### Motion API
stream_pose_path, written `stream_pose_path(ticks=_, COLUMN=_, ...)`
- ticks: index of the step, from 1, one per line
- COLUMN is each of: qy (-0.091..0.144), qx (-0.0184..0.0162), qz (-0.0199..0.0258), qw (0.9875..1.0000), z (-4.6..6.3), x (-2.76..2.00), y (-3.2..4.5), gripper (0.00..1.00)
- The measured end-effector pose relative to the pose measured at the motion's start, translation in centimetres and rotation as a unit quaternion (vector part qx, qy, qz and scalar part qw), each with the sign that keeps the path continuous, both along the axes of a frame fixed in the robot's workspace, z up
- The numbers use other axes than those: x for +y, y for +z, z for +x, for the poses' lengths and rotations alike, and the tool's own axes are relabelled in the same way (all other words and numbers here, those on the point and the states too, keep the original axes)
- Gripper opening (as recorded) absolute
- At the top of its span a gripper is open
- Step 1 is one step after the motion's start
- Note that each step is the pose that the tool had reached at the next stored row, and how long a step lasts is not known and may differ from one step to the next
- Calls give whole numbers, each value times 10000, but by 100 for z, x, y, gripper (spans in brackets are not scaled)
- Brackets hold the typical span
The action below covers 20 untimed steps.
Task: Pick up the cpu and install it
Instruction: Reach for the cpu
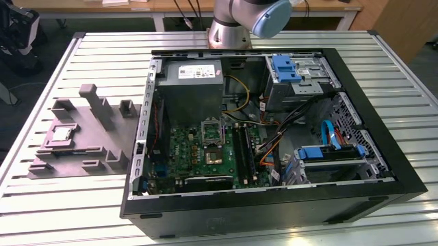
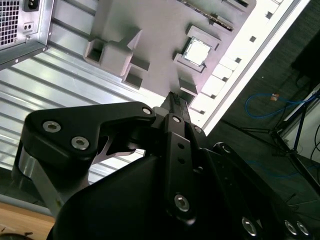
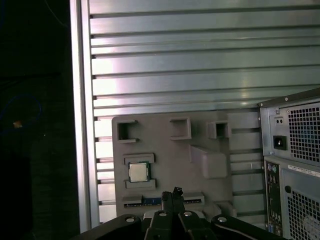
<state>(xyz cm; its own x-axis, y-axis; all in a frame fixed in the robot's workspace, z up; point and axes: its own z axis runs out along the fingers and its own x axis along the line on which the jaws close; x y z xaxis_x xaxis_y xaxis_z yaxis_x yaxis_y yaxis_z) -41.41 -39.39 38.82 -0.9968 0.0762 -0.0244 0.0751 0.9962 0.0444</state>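
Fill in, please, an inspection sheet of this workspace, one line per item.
Surface: slatted aluminium table, carrying an open computer case.
Job's things: cpu lies flat in a recess of the grey fixture plate, beside the case; socket frame sits on the motherboard inside the case.
Clutter: memory module in a slot of the fixture plate; papers on the desk beyond.
Grippers: gripper has its jaws shut on nothing, over the plate, apart from the cpu.
Cables: blue flat cable and bundled wires, all inside the case.
Surroundings: wooden desk beyond the table in the exterior view.
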Motion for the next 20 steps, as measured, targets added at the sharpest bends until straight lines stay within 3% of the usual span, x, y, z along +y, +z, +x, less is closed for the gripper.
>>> stream_pose_path(ticks=20, qy=0, qx=0, qz=0, qw=10000, z=-80, x=0, y=-1, gripper=11)
